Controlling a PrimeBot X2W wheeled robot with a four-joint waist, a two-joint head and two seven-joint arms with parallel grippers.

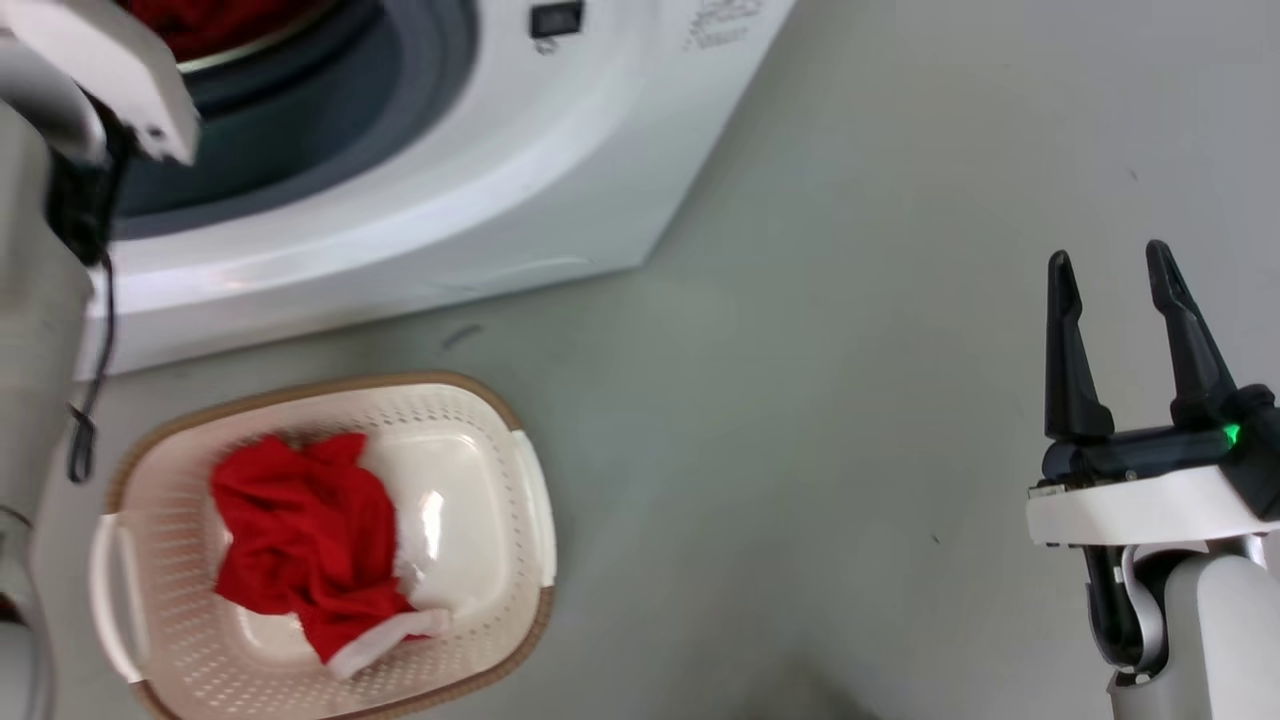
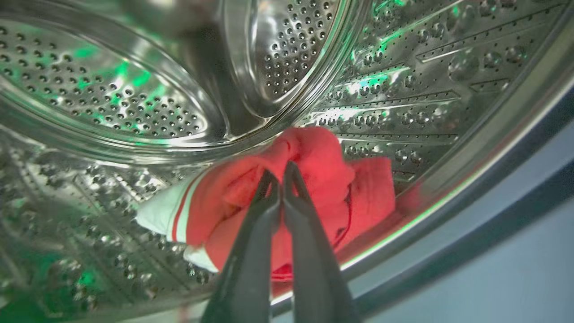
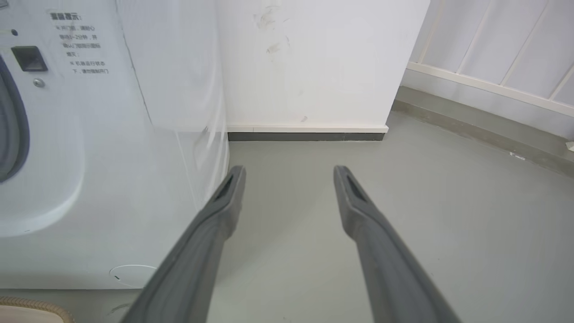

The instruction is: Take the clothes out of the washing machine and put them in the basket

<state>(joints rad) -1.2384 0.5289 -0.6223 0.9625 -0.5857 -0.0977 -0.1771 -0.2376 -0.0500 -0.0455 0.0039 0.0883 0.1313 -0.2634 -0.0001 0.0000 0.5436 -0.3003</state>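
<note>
Inside the washing machine's (image 1: 520, 150) steel drum (image 2: 112, 103), my left gripper (image 2: 281, 168) is shut on a red garment (image 2: 323, 161) with a white striped cuff (image 2: 166, 215) that lies at the drum's bottom. In the head view the pale left forearm (image 1: 90, 60) reaches into the porthole, where red clothes (image 1: 200, 25) show. Another red garment (image 1: 300, 540) with white trim lies in the cream basket (image 1: 500, 600) on the floor before the machine. My right gripper (image 1: 1115, 265) hangs open and empty over bare floor at the right, fingers (image 3: 228, 197) apart.
The washer's white front (image 3: 112, 179) fills the left of the right wrist view, with the basket rim (image 3: 27, 307) at the lower left. A white wall (image 3: 314, 67) with a dark baseboard stands behind. Grey floor (image 1: 850, 400) stretches to the right of the basket.
</note>
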